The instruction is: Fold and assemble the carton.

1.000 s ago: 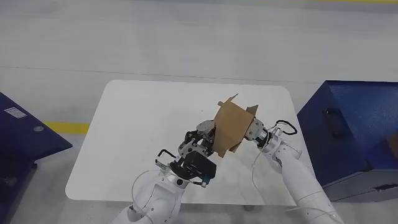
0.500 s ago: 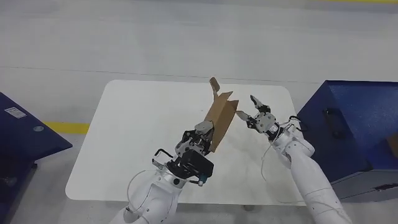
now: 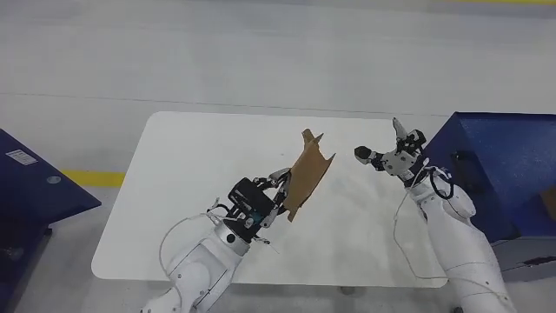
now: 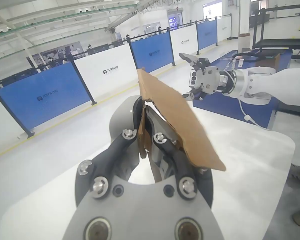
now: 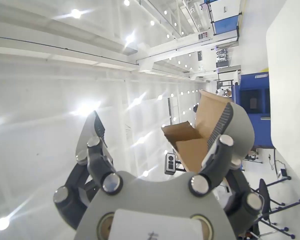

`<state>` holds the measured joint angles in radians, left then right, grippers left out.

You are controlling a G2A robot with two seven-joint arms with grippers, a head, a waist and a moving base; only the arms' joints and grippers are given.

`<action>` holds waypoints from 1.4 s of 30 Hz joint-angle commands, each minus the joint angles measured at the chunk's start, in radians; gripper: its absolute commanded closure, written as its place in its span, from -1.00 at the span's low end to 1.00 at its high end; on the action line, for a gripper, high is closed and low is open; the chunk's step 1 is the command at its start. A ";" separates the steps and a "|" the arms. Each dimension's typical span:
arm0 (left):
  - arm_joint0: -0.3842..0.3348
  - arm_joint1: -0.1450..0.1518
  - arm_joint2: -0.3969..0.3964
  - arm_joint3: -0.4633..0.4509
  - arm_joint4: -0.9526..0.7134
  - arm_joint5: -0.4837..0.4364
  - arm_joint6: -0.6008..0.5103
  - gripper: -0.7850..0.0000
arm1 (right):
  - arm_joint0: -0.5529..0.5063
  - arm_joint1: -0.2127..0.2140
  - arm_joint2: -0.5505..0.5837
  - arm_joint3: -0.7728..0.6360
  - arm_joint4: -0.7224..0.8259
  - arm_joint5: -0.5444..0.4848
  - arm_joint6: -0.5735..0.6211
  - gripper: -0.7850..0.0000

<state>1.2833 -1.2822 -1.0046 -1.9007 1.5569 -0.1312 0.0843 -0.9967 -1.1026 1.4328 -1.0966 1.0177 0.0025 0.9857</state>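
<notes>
1. Left gripper: fingers clamped on the carton's lower edge, at its 8 o'clock seen from above.
2. The carton, partly folded, is held over the white table, leaning toward 1 o'clock.
3. Right gripper: fingers spread, holding nothing, at the carton's 2 o'clock and apart from it.

White arms, grey left claw, silver screws, 2 white cables.
</notes>
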 commanded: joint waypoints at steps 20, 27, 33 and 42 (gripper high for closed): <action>0.004 -0.041 -0.034 0.007 -0.842 -0.019 -0.218 1.00 | -0.114 0.025 0.180 -0.189 -0.054 -0.365 0.209 -1.00; -0.016 -0.053 -0.052 0.037 -1.159 -0.048 -0.271 1.00 | -0.149 0.022 0.207 -0.230 -0.006 -0.419 0.219 -1.00; -0.016 -0.053 -0.052 0.037 -1.159 -0.048 -0.271 1.00 | -0.149 0.022 0.207 -0.230 -0.006 -0.419 0.219 -1.00; -0.034 -0.068 -0.065 0.062 -1.545 0.077 -0.362 1.00 | -0.194 0.030 0.243 -0.305 -0.040 -0.477 0.360 -1.00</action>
<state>1.2617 -1.3472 -1.0631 -1.8486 0.1250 -0.0869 -0.2590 -1.1889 -1.0736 1.6704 -1.3893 0.9695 -0.4964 1.3311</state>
